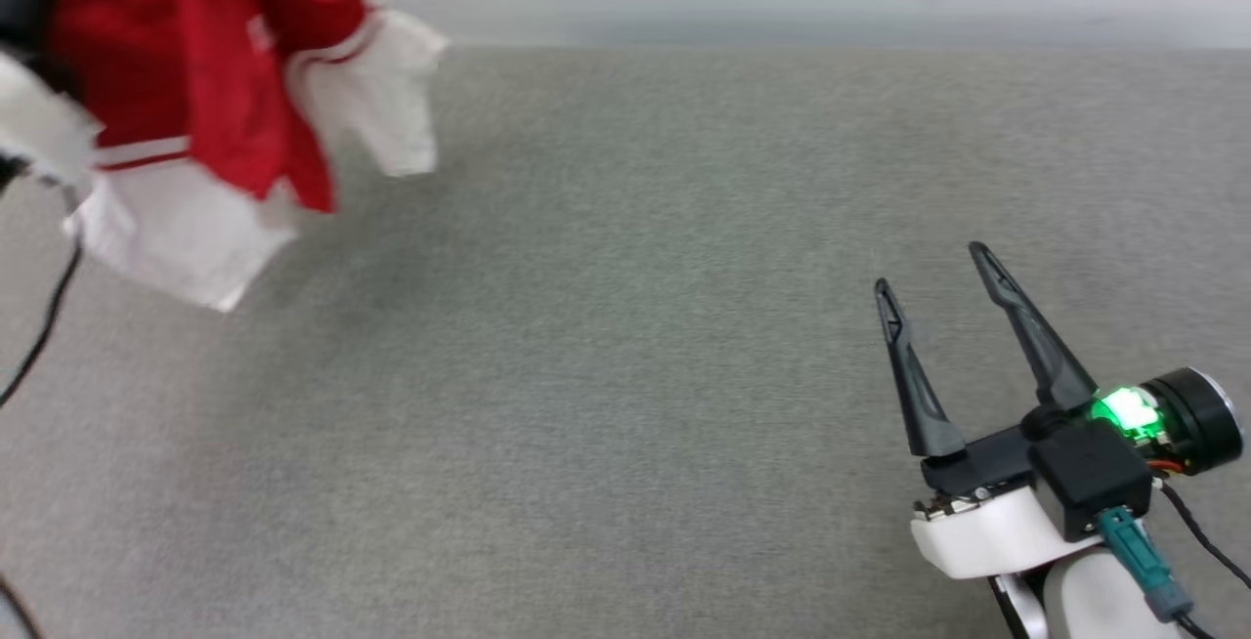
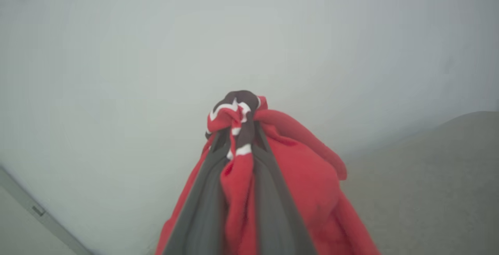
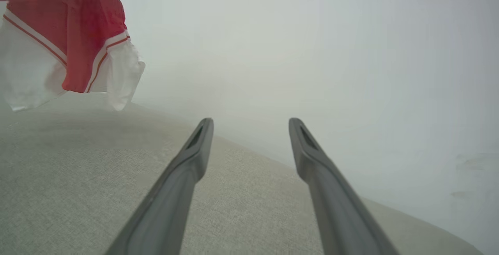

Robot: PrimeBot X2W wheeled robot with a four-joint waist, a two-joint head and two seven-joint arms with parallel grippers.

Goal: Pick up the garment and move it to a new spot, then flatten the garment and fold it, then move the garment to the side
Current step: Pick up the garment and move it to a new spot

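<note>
Head view, far left: shirt (image 1: 186,82) hanging bunched above worktop (image 1: 625,375), white sleeves (image 1: 176,229) dangling lowest, seemingly clear of surface. Likely lifted so it can be carried to new spot without dragging.

Left wrist view: left hand (image 2: 237,130) nearly closed, fingers (image 2: 202,208) pinching red cloth and striped trim (image 2: 230,108) near tips. Narrow pinch gathering fabric into one bundle.

Head view, middle: grey worktop stretching ahead, probable landing area.

Far right: right hand (image 1: 929,267) gaping wide, holding nothing, sitting low and well apart from shirt, probably waiting for flattening.
</note>
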